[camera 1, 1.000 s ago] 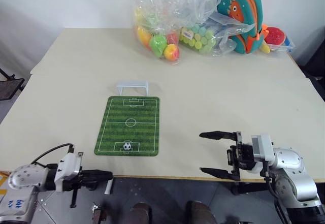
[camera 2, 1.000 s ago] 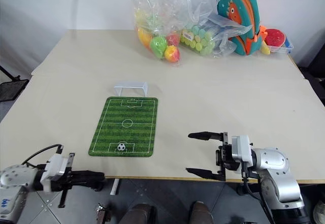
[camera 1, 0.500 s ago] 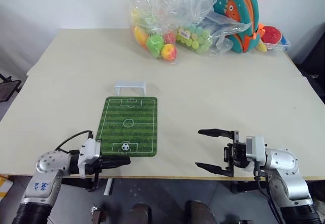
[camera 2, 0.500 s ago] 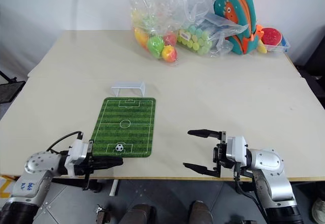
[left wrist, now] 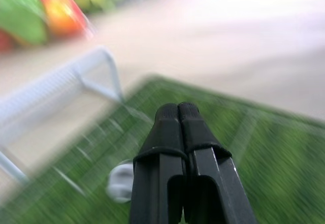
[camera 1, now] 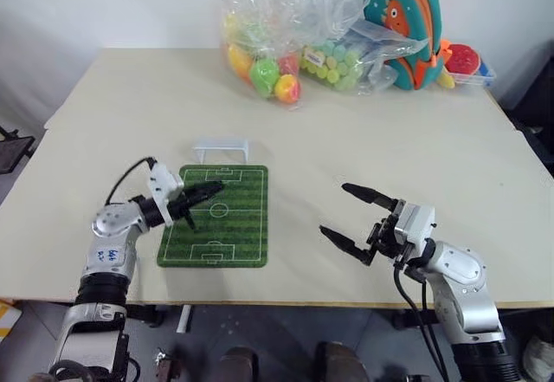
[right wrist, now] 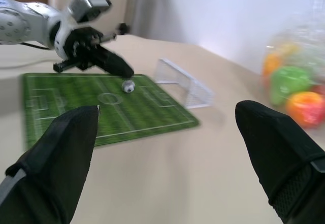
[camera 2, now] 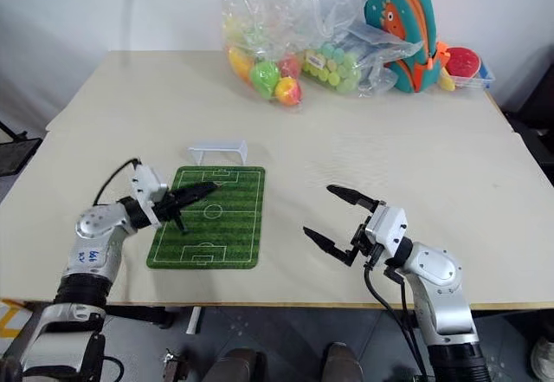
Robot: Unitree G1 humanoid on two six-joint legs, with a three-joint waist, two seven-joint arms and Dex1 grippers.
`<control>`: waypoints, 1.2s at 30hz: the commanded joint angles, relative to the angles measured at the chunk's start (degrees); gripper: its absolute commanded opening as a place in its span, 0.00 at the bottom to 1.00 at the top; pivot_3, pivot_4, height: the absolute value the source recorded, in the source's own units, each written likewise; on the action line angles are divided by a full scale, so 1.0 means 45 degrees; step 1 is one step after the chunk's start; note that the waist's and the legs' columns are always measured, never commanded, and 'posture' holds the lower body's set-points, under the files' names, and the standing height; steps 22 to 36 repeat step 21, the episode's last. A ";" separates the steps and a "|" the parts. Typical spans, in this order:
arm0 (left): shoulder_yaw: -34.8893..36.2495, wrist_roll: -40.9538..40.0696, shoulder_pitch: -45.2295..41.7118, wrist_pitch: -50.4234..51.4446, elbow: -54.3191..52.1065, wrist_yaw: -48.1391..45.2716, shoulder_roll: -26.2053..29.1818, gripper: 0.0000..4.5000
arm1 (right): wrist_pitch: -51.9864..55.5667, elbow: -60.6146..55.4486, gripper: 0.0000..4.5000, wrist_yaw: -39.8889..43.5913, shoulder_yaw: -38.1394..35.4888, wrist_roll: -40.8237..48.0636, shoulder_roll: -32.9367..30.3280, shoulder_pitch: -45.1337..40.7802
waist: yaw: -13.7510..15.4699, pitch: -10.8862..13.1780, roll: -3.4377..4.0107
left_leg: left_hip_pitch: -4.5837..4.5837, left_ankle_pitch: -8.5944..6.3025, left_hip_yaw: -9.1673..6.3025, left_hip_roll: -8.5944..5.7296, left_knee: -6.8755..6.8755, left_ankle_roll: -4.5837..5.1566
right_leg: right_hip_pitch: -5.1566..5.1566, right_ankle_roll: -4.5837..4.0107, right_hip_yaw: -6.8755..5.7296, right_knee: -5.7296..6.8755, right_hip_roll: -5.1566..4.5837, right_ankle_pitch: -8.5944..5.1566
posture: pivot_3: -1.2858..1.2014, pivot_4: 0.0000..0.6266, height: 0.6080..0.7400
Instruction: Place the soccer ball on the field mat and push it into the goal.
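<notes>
While its two black fingers were pressed together with nothing between them, the left claw [camera 1: 208, 193] reached level over the field mat [camera 1: 227, 235], its tip above the half nearer the goal [camera 1: 222, 149]. The soccer ball [right wrist: 128, 86] lay on the mat just beside that tip, on the goal side of the centre circle; whether claw and ball were touching could not be told. From the head cameras the ball was hidden behind the claw. The small white goal stood on the pale bench [camera 1: 130, 105] just past the mat's far short edge, its open mouth facing the pitch, with the ball still well short of it.

The right claw [camera 1: 357, 218] hovered above the bench to the right of the mat and well apart from it, its fingers spread wide and empty, pointing toward the mat.

Along the far edge of the bench sat a clear plastic bag [camera 1: 281, 27] of coloured toy fruit, a second bag of pale green balls [camera 1: 336, 60], a teal backpack [camera 1: 407, 18] with an orange cartoon figure, and a small bowl with red contents [camera 1: 468, 60].
</notes>
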 commanded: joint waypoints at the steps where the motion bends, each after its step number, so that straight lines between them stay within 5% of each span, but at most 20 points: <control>1: 0.0833 -0.1291 0.1542 0.0698 -0.1978 -0.1088 0.0953 0.00 | -0.0221 -0.0033 1.00 -0.0551 0.0075 -0.0146 0.0190 -0.0150 | -0.0226 0.0000 0.0000 | -0.0001 -0.0002 0.0023 0.0004 -0.0008 0.0002 | -0.0021 0.0000 0.0004 0.0001 0.0000 0.0000 | 0.52 0.24 1.00; 8: 0.3070 -0.2137 0.5512 0.1928 -0.4183 -0.0892 0.2494 0.00 | -0.0506 0.0629 1.00 0.0019 0.0208 -0.0025 -0.0099 -0.0400 | -0.0334 0.0002 0.0001 | -0.0002 -0.0003 0.0034 0.0028 -0.0014 0.0004 | -0.0104 -0.0003 0.0083 0.0057 -0.0003 -0.0001 | 0.52 0.24 1.00; 14: 0.5213 -0.1201 0.8466 0.1343 -0.3758 0.0489 0.2751 0.00 | -0.1012 0.1352 1.00 0.1084 0.0092 0.0377 -0.0588 -0.0777 | -0.0203 0.0001 -0.0001 | 0.0000 -0.0014 0.0040 0.0023 0.0004 0.0016 | -0.0109 -0.0014 0.0117 0.0019 -0.0010 0.0007 | 0.52 0.24 1.00; 20: 0.5849 -0.1260 0.8383 0.1040 -0.3410 0.1875 0.2307 0.00 | -0.1191 0.1951 1.00 0.2109 -0.0007 0.0875 -0.1019 -0.0959 | 0.0038 -0.0001 -0.0005 | -0.0003 -0.0016 0.0039 0.0023 0.0006 0.0016 | -0.0110 -0.0019 0.0111 0.0016 -0.0011 0.0010 | 0.52 0.24 1.00; 36: 0.5828 -0.1529 0.8367 0.1240 -0.3498 0.1759 0.2242 0.00 | -0.1247 0.2047 1.00 0.2191 -0.0031 0.0889 -0.1033 -0.1010 | 0.0038 -0.0001 -0.0005 | -0.0003 -0.0017 0.0041 0.0022 0.0007 0.0016 | -0.0110 -0.0020 0.0112 0.0013 -0.0012 0.0013 | 0.52 0.24 1.00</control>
